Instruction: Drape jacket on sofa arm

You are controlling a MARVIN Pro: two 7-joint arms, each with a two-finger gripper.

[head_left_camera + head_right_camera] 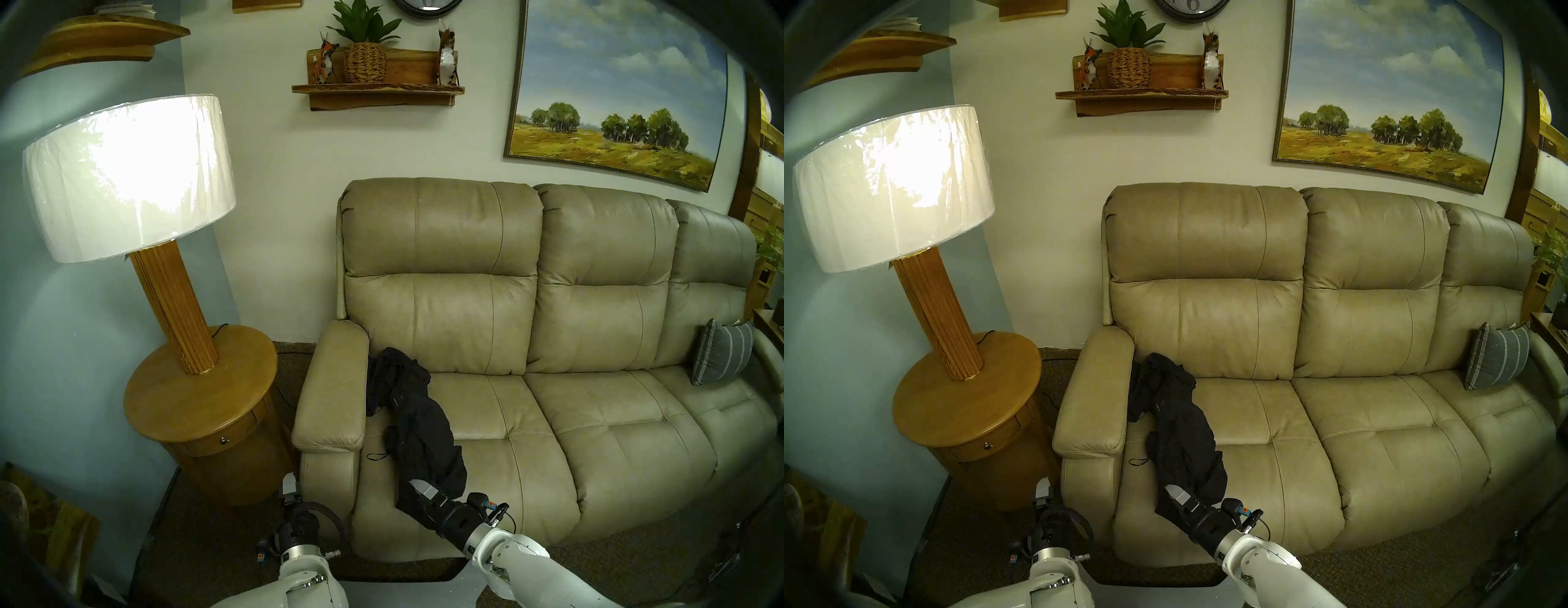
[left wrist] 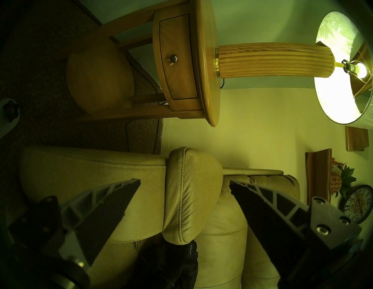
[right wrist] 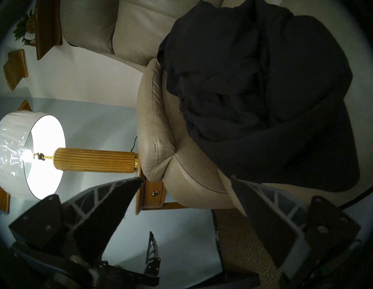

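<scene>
Both open hands [image 1: 418, 488] before jacket [image 1: 413, 420] on seat

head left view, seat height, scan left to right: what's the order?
round side table → sofa arm → jacket → bare tan seat cushions → grey striped pillow

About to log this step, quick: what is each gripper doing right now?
Left gripper: open, holding nothing, in front of the sofa arm.
Right gripper: open, holding nothing, at the jacket's front end.
</scene>
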